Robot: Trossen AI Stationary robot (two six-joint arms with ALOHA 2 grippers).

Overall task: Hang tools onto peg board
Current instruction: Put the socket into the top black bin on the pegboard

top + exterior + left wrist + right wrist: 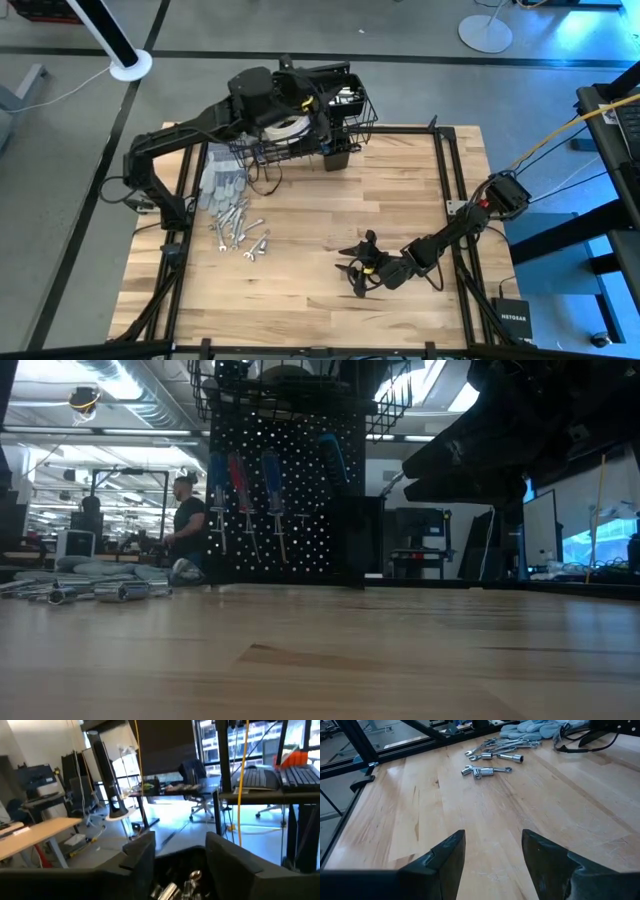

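Note:
The black peg board (290,510) stands upright at the table's far side, and several blue- and red-handled screwdrivers (240,485) hang on it. Its wire basket (365,115) holds a white tape roll (282,126). My left gripper (340,95) is level above the basket and open; silver metal pieces (175,889) lie low between its fingers (142,855). More silver wrenches (240,228) lie flat on the table's left part. My right gripper (352,262) is open and low over bare wood at the near right.
Grey gloves (218,185) lie beside the wrenches at the far left, with dark safety glasses (580,737) near them. A black square cup (335,158) hangs below the basket. Bare wood stretches across the table's middle and near side. A person (188,525) is in the room behind.

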